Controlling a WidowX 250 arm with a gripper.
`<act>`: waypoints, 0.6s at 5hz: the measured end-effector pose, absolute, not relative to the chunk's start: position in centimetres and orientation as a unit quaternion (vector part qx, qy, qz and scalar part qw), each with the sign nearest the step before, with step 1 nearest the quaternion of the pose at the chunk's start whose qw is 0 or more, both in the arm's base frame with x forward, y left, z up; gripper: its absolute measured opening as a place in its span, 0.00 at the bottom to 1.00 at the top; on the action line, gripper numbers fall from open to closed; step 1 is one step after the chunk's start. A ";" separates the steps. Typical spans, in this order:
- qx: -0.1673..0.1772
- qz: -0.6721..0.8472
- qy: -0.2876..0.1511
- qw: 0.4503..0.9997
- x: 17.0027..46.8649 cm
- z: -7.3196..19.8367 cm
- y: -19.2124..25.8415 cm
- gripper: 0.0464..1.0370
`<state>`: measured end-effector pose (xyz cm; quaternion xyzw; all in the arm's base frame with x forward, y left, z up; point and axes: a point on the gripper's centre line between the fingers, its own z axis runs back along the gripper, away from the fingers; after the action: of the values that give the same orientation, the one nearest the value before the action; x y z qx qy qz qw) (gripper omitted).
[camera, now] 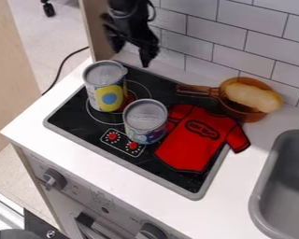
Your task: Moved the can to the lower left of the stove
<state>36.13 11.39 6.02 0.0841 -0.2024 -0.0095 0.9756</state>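
Two upright cylindrical cans point(145, 122), smooth flat black stovetop point(71, 112).

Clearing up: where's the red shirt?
In the camera view, the shirt lies on the right part of the stove, below the pan, right of the nearer can.

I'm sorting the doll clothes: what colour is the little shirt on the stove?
Red, best seen in the camera view.

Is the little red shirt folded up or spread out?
Spread out: the red shirt lies flat, mostly on the stove, with its sleeves sticking out.
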 end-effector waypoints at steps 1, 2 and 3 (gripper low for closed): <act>0.068 -0.029 -0.211 0.975 35.8 6.0 12.5 0.96; 0.052 -0.047 -0.196 0.978 35.1 5.1 13.5 0.96; 0.036 -0.066 -0.187 0.979 34.9 5.2 14.5 0.96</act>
<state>34.90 14.50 5.18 0.0360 -0.1872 -0.0659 0.9794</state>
